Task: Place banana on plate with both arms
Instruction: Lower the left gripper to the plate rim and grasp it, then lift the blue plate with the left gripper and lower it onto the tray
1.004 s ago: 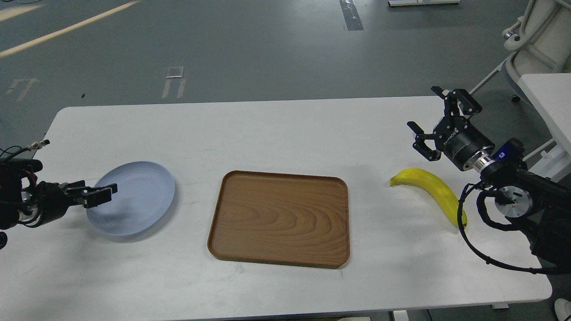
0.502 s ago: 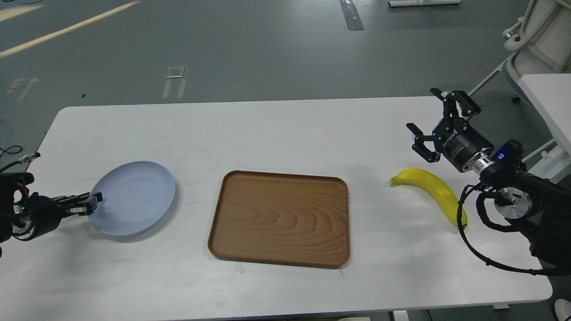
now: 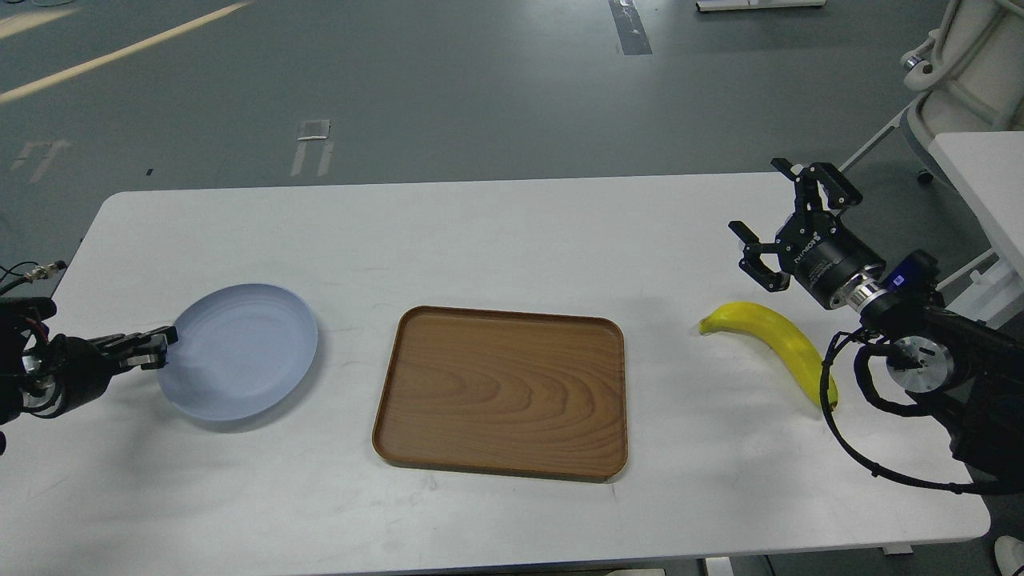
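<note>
Nothing placed yet. Banana (image 3: 774,344) lies on table (image 3: 496,240) far right, untouched; right gripper (image 3: 788,216) above it, fingers spread. Left gripper (image 3: 152,350) pinches plate (image 3: 240,352) rim, far left; tray (image 3: 500,392) between.

Setting: robotics lab or test hall, indoors.
Floor: bare grey floor (image 3: 448,88) beyond both claws, with taped marks (image 3: 312,148) and a painted yellow line (image 3: 120,52).
Worktop: plain white worktop (image 3: 496,232), standing free on that floor.
Equipment: white machine base (image 3: 972,60) on the floor beyond the right claw (image 3: 788,216); a second white surface (image 3: 988,184) just right of that claw.
Rig: black arm with exposed cable loop (image 3: 872,432) behind the right claw.
</note>
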Controlling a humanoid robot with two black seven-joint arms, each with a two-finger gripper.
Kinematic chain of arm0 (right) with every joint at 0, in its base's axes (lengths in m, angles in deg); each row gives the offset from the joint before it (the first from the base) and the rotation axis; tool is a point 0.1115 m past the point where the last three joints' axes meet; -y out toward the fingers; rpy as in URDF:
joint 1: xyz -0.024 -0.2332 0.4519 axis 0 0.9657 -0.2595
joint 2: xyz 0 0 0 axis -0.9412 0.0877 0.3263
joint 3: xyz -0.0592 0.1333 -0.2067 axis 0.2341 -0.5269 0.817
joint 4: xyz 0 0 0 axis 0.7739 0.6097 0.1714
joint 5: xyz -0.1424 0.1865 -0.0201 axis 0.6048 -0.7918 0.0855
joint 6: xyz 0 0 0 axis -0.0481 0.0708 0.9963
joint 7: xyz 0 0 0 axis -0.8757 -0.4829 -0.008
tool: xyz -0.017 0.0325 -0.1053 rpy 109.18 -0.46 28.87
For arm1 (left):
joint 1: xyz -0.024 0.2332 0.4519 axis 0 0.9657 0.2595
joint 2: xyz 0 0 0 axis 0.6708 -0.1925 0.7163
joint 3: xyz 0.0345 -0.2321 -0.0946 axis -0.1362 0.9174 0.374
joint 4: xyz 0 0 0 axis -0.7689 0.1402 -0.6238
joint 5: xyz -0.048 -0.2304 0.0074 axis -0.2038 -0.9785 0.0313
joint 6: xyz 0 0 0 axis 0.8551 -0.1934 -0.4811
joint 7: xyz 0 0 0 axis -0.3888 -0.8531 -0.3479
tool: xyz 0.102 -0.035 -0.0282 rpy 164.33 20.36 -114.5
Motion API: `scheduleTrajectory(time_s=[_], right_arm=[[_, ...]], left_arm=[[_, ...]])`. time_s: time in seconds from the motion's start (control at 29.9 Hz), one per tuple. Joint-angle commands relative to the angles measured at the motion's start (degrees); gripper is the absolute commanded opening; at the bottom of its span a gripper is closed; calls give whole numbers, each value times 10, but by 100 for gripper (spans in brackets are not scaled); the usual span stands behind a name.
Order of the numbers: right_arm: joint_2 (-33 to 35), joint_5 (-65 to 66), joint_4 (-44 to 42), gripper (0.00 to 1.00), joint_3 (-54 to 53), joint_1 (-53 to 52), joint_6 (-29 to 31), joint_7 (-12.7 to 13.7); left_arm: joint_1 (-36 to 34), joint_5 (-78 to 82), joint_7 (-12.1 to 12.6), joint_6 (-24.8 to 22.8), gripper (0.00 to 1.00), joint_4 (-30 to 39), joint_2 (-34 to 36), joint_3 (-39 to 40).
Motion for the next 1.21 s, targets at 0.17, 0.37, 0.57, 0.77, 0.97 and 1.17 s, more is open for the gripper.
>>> scheduleTrajectory(time_s=[0.17,0.37,0.57,0.77,0.97,1.17], right_arm=[[4,0,0,100,0,-1,0,0],[4,1,-1,100,0,-1,0,0],[8,1,-1,100,0,-3,0,0],[22,0,1,100,0,-5,0,0],[45,0,0,100,-1,-2,0,0],[50,0,1,100,-1,-1,0,0]], left_arm=[[-151,-12,0,-115,0,75,3,-1],[-207,11,0,-146,0,221,-7,-3],[-245,73,0,-185,0,236,-136,-6],[-253,73,0,-190,0,132,-273,-46],[-244,72,0,-190,0,49,-342,-74],[-230,71,0,-183,0,-6,-371,-99]])
